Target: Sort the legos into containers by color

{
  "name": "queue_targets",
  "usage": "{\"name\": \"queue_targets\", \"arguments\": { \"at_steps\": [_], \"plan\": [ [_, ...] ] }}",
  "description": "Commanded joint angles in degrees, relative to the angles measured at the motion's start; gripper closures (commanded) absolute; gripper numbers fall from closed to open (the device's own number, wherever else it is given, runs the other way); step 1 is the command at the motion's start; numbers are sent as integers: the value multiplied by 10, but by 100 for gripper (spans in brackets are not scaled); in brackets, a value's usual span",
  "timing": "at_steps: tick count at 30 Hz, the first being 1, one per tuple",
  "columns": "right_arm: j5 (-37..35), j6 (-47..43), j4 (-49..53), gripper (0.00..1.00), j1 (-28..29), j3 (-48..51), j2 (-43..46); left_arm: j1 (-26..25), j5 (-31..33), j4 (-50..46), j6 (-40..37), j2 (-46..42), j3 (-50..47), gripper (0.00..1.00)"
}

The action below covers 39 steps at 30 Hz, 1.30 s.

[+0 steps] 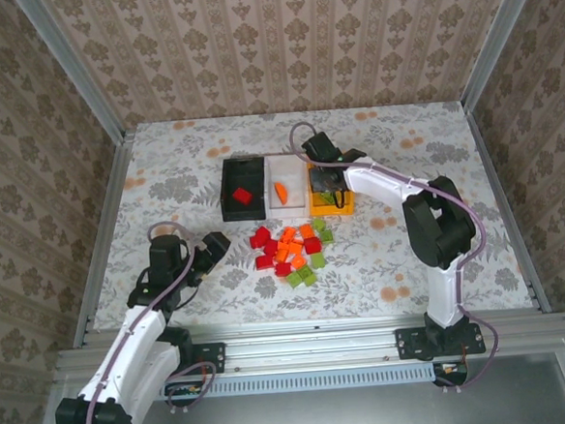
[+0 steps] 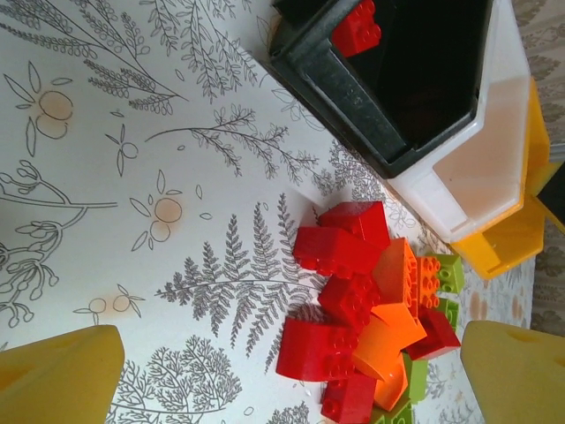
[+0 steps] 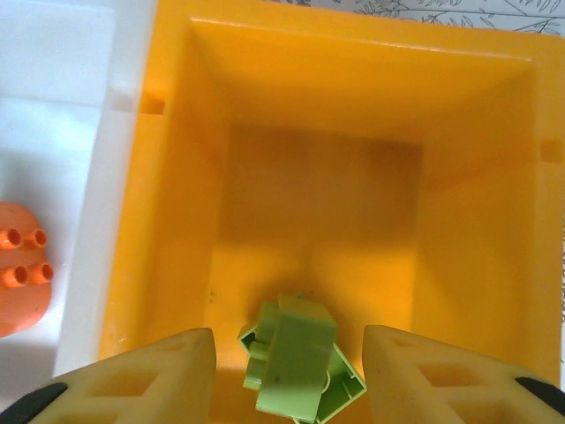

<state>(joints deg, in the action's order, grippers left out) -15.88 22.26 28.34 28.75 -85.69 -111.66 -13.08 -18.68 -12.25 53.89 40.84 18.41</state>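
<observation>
Barely begun (the mixed pile of small plastic bricks [image 1: 293, 250] waits): right gripper [image 3: 288, 380], parted, grips nothing, loose around a light-green plastic brick [image 3: 300, 367] in the orange-yellow plastic bin [image 3: 309, 79]; left gripper [image 2: 287, 375] wide open, empty.

This is a robotics lab test cell dressed up to look homely, not a lived-in room. The counter [image 1: 164, 181] is boxed in on three sides by flat wall panels [image 1: 280, 37] papered in a beige damask pattern. Bare aluminium posts [image 1: 71, 71] run up the seams at the counter's far corners. The counter top is a printed sheet of grey ferns and orange blossoms. Along its near edge lies a slotted metal rail [image 1: 311, 346]. Two white-and-black robot arms are bolted there, the left arm [image 1: 141, 333] and the right arm [image 1: 437, 225].
</observation>
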Motion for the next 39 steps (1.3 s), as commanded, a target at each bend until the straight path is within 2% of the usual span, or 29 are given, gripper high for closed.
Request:
{"name": "queue_targets", "arguments": {
  "at_steps": [1,5,10,13,16,19,21,27,32,39],
  "plan": [
    [-23,-11,21,51,5,-11,63,1,-28,-1,-12,11,13,0],
    [-21,-3,18,51,27,36,122,-30,-13,25,-21,59,15,0],
    [-44,2,4,51,99,134,186,-123,50,2,-69,179,83,2],
    [-37,20,-1,51,111,186,213,-175,79,-25,-108,247,136,7],
    [-33,32,-21,50,111,234,237,-209,128,-44,-126,289,166,7],
    [-18,41,-29,49,111,258,248,-217,155,-59,-143,323,196,6],
    [-18,44,-31,47,111,266,252,-221,164,-76,-163,350,226,1],
    [-31,45,-34,42,111,288,275,-241,200,-113,-205,444,308,0],
    [-38,43,-37,39,110,309,292,-246,216,-105,-207,484,329,1],
    [-37,40,-51,39,108,334,297,-248,234,-97,-218,540,360,17]
  ]
}}
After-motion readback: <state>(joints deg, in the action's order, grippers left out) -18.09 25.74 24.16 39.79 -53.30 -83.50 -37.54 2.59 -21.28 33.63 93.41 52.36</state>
